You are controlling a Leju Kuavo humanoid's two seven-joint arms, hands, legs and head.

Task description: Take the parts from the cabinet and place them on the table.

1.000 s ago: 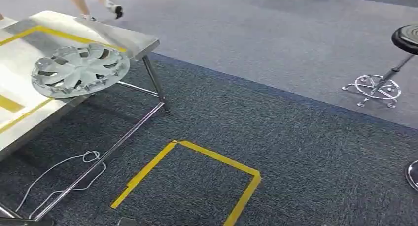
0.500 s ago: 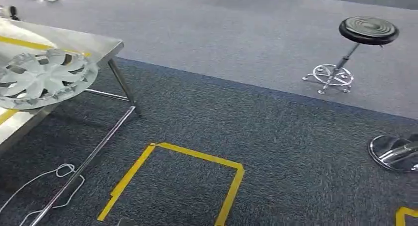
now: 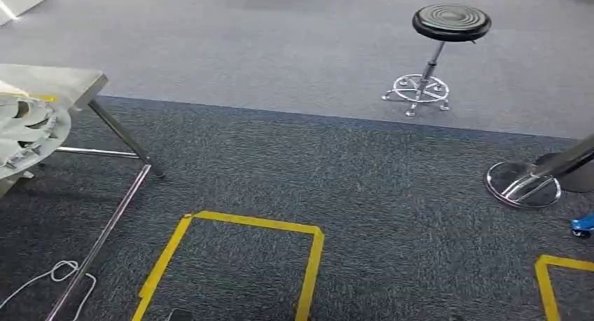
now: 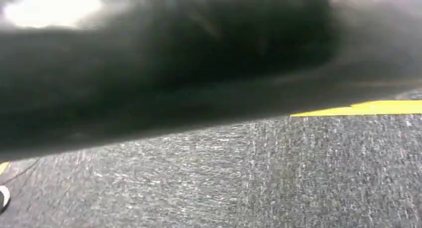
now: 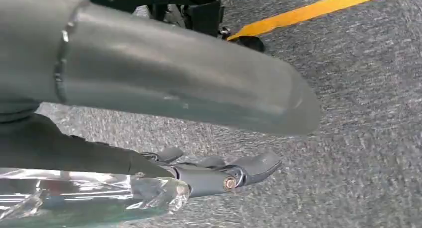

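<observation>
Silver hubcap (image 3: pixel 28 135) on steel table (image 3: pixel 63 83) corner; right hand (image 5: pixel 219 171) fingers extended, empty; left hand's fingers indiscernible.

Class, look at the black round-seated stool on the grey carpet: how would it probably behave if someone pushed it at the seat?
The stool would probably tip rather than slide: its wide seat sits high on one thin post. Its chrome ring base with small feet looks likely to catch on the carpet. It seems rigid, not floppy.

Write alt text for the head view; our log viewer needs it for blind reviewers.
A silver wheel cover lies on a steel table at the left edge, above dark carpet marked with a yellow tape rectangle. A black stool stands farther off on lighter carpet.
</observation>
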